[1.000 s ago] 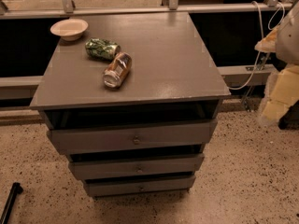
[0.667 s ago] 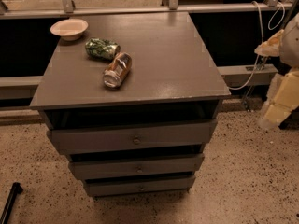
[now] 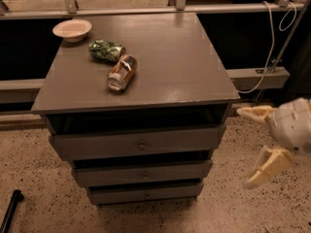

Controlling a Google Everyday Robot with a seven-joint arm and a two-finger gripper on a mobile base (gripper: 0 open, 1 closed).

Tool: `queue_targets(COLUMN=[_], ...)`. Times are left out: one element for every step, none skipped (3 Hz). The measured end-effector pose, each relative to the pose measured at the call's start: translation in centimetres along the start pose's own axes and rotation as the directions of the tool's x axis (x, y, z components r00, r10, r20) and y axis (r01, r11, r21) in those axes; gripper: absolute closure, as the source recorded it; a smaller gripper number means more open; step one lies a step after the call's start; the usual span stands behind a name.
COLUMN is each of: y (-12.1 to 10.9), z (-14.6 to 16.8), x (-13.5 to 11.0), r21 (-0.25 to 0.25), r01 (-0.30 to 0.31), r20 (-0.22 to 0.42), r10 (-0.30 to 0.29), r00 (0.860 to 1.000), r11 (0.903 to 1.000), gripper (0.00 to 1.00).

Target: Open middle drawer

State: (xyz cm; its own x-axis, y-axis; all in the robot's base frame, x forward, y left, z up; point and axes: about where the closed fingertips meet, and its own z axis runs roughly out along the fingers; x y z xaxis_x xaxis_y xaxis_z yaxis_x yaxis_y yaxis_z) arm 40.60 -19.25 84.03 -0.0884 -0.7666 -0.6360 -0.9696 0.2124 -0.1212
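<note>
I'm in the approach: my gripper [image 3: 244, 147] hangs right of the middle drawer [image 3: 112, 174], fingers [image 3: 266, 165] released wide, and next I must reach its small knob [image 3: 144, 177]

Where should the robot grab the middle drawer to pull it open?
It is probably best to pinch the small round knob at the centre of the middle drawer, coming straight in from the front. The front is plain and flat, so the knob looks like the only part that sticks out. The gripper hangs open beside the cabinet, on the right of the view.
</note>
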Motion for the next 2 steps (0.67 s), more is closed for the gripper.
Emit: queue_targets(y=[1.0, 3.2], z=[-1.0, 0.0], x=[0.7, 0.4], r21=[0.017, 0.086], r01=[-0.005, 0.037], r20=[0.086, 0.101], r10=[0.004, -0.045], r00=[0.996, 0.994], r11=[0.9998, 0.9957], gripper=[0.0, 0.0])
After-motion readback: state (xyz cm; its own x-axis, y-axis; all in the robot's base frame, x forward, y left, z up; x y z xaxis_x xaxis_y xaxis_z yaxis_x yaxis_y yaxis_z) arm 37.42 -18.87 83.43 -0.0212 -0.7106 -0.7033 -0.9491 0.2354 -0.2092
